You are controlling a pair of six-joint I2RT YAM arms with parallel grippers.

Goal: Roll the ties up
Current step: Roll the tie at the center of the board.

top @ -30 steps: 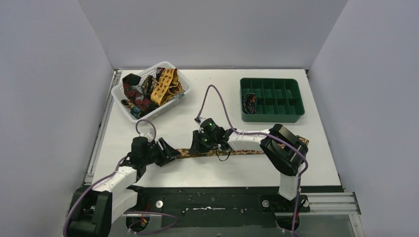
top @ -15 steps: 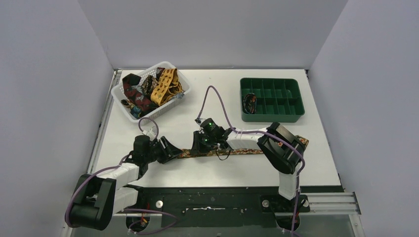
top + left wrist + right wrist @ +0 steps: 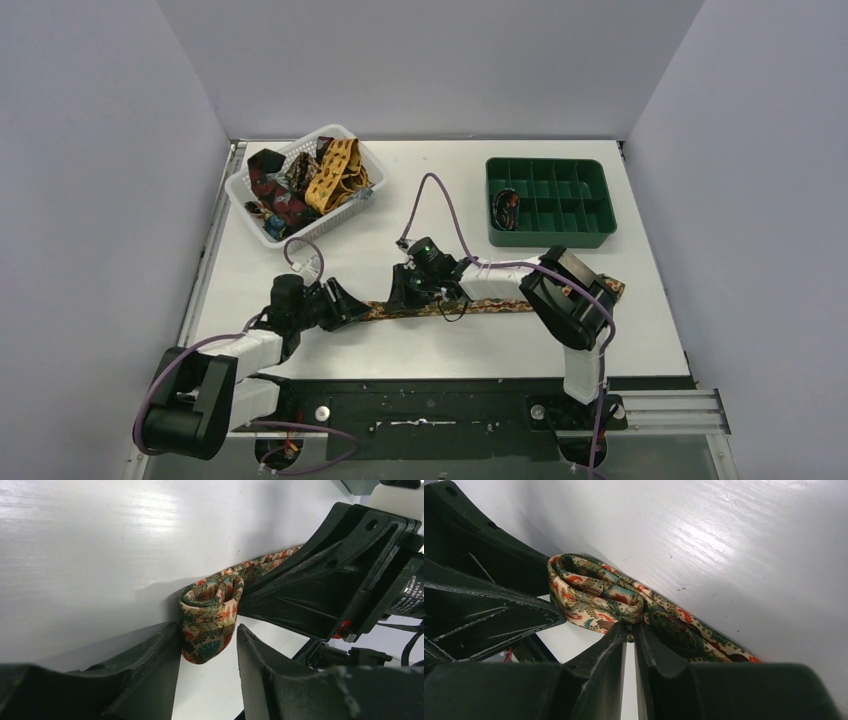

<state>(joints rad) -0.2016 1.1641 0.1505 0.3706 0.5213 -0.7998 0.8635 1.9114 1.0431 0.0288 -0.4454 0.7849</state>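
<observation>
Evidently the roll is only just begun: the brown-orange tie (image 3: 490, 307) lies flat across the tabletop (image 3: 420, 350), its left end folded into 1 soft, loose coil (image 3: 210, 612). The left fingers (image 3: 150, 655) stand spread around that coil. The right fingers (image 3: 599, 655) pinch the thin printed fabric just behind it. Next, probably, the coil must be turned along the strip without springing open.

Left arm (image 3: 245, 352) and right arm (image 3: 497, 282): white shells, black joints. Purple cables (image 3: 445, 205) trail off both, green light (image 3: 424, 243) glowing, right pincer (image 3: 630, 630) scuffed matte black.
</observation>
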